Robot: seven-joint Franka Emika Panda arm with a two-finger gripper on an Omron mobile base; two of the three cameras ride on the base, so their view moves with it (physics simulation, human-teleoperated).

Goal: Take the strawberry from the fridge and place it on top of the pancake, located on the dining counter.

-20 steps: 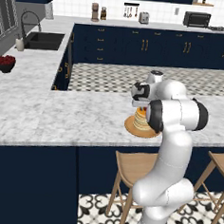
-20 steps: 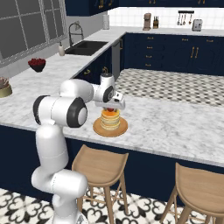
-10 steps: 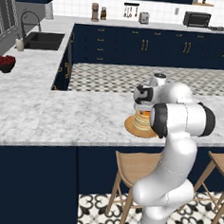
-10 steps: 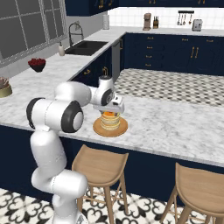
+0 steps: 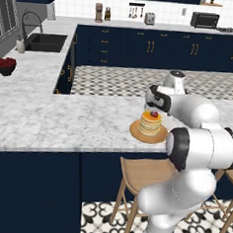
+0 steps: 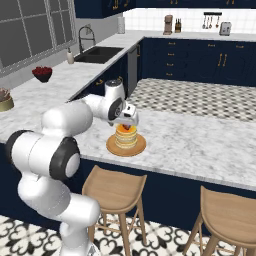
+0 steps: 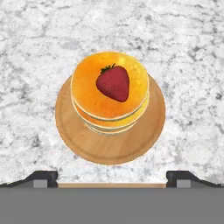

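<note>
Fingers of the gripper stand spread wide, with nothing between them; just 2 dark tips show at the bottom corners of the hand view, well apart, the rest cut off by the frame edge. From the base cameras the gripper sits above the pancake, and its jaws are hard to make out against the white wrist; in the right base view the wrist partly covers the stack's top.

Strawberry lies on the top pancake, slightly off centre, green leaves visible at 1 end. It touches nothing but the stack. In the left base view it shows as a small dark-red dot on the stack; in the right base view it is too small to judge reliably.

Pancake stack rests on a round tan plate, whose rim shows all round except where the stack overlaps it. Plate sits on the dining counter, near its front edge, with bare marble on every side.

Surroundings: 2 wooden stools stand below the counter edge, one directly under the plate. Dark bowl of red fruit sits well apart on the side counter, near the sink. Robot arm blocks part of the counter's right end in the left base view.
</note>
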